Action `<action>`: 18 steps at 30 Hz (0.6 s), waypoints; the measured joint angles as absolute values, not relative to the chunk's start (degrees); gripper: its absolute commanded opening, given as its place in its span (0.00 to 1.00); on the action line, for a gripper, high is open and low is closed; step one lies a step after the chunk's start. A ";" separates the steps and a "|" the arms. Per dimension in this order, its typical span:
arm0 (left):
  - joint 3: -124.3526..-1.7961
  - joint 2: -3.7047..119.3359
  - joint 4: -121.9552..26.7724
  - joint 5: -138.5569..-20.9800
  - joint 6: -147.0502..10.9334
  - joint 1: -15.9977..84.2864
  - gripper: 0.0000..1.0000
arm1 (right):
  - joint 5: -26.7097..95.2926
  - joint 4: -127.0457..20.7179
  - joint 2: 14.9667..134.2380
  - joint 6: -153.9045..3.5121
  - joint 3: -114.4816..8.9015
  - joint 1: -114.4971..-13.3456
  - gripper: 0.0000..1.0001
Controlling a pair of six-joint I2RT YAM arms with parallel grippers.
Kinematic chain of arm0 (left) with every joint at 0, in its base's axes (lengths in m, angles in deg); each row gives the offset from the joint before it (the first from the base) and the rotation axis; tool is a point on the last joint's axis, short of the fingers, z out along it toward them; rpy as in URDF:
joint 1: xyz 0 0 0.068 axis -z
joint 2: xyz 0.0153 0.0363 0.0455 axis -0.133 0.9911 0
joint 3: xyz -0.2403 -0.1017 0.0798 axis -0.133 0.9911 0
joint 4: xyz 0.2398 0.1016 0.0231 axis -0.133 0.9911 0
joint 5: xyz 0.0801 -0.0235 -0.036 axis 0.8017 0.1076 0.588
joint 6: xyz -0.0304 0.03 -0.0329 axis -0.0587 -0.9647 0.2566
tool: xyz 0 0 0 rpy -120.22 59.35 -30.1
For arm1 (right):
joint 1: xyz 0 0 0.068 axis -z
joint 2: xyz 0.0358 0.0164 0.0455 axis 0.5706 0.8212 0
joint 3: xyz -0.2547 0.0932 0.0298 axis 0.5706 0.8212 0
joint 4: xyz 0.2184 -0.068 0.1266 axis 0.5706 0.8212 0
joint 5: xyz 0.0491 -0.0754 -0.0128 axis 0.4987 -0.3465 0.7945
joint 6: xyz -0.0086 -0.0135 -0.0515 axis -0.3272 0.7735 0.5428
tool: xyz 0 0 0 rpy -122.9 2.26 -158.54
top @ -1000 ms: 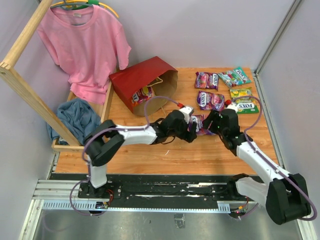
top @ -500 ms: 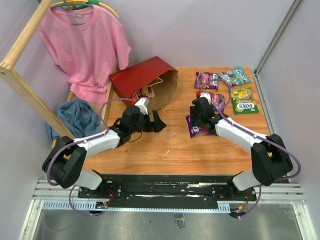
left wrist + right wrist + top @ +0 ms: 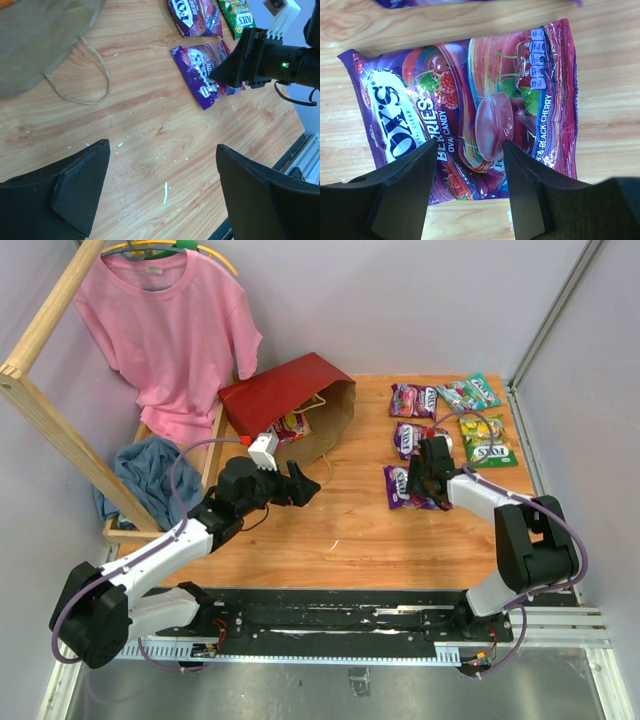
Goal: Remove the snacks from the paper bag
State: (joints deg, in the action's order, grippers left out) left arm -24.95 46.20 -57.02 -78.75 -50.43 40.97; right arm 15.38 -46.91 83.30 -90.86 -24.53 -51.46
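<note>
The dark red paper bag lies on its side at the back left, its kraft mouth facing right, with a snack packet showing inside. Its kraft side and loop handle show in the left wrist view. My left gripper is open and empty over bare wood in front of the bag. My right gripper is open just above a purple Fox's packet lying flat on the table. Several more packets lie behind it: purple, purple, green, yellow, green.
A pink T-shirt hangs on a wooden rack at the back left, with a blue cloth below it. Grey walls close the back and right sides. A metal rail runs along the near edge.
Both grippers met at the table's middle around the purple packet. My left arm drew back left toward the bag. My right gripper came down over the packet.
</note>
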 measured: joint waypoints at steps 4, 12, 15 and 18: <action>-24.97 44.43 -55.09 -78.14 -51.72 40.29 0.91 | 17.77 -47.76 80.83 -92.41 -21.93 -46.24 0.60; -25.01 43.14 -51.53 -77.59 -54.14 39.15 0.91 | 19.19 -44.42 75.12 -96.57 -17.91 -37.08 0.72; -25.01 41.57 -50.53 -77.46 -54.58 38.65 0.92 | 19.10 -42.62 72.76 -98.21 -16.20 -33.84 0.76; -25.03 39.95 -50.02 -77.31 -54.82 38.45 0.92 | 19.54 -41.62 70.84 -100.13 -14.72 -29.28 0.75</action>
